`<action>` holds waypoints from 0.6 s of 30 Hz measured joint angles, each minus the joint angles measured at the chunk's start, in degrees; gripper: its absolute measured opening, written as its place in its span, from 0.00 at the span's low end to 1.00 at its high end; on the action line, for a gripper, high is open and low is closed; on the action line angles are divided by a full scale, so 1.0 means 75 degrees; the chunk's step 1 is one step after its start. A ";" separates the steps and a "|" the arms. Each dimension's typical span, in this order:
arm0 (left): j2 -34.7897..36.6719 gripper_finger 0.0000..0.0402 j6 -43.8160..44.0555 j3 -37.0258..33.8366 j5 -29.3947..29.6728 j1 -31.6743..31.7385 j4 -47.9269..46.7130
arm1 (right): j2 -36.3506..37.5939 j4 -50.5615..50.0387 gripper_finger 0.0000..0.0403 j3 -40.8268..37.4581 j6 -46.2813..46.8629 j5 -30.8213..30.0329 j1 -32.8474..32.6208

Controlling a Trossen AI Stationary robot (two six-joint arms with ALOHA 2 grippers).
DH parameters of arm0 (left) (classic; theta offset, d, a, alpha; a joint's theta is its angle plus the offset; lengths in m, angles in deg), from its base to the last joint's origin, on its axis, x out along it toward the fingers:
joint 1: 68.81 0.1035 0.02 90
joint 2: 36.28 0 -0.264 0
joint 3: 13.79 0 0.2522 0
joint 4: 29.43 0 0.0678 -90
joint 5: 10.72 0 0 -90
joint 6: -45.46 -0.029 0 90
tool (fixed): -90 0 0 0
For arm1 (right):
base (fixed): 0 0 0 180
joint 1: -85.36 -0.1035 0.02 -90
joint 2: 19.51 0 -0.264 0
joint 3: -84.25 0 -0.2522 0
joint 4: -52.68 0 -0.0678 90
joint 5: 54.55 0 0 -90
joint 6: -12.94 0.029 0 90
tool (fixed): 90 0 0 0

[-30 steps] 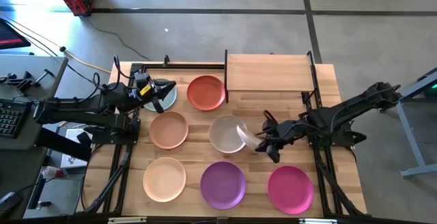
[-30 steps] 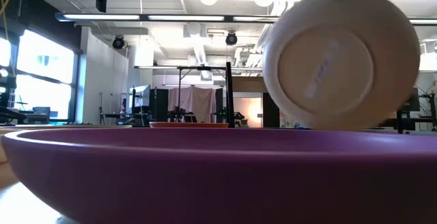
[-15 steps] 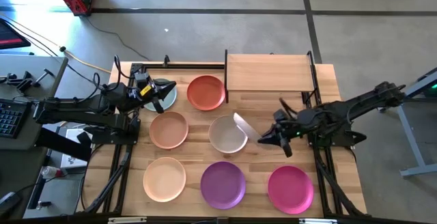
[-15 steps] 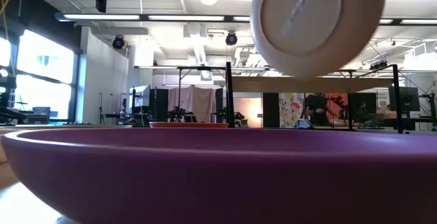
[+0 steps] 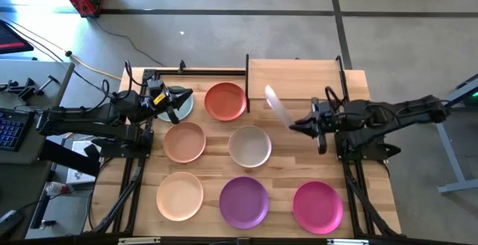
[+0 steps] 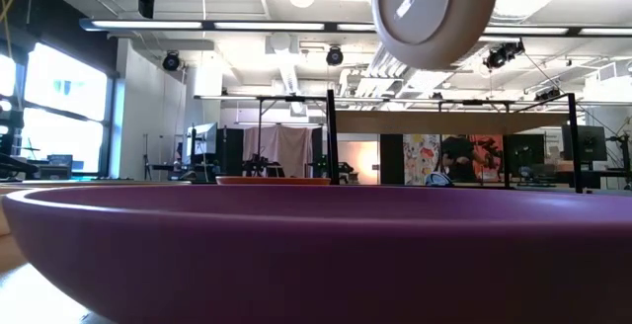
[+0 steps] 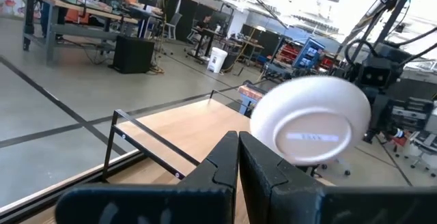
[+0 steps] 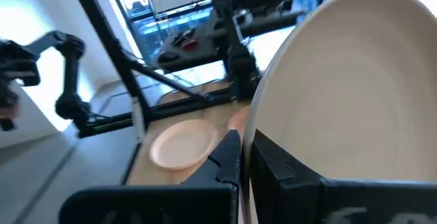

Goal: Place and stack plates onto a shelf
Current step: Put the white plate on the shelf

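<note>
Eight plates in all. Seven lie flat on the table: one sage (image 5: 181, 104), one terracotta (image 5: 225, 101), one tan (image 5: 184, 142), one cream (image 5: 249, 146), one peach (image 5: 179, 195), one purple (image 5: 244, 202), one magenta (image 5: 318, 206). One white plate (image 5: 278, 109) is up in the air, tilted on edge. One shelf (image 5: 293, 78). Two arms, two grippers: left (image 5: 173, 100) and right (image 5: 308, 125).
</note>
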 joint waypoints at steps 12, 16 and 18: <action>0.0000 0.01 0.0002 0.0000 0.0000 0.0002 0.0000 | 0.0291 -0.1228 0.00 0.0000 -0.2048 -0.0483 0.1262; 0.0000 0.01 0.0002 0.0000 0.0000 0.0002 0.0000 | 0.0274 -0.1902 0.00 0.0000 -0.2444 -0.0810 0.1742; 0.0000 0.01 0.0000 0.0000 0.0000 0.0002 0.0000 | 0.0274 -0.2189 0.00 0.0000 -0.2644 -0.0849 0.1973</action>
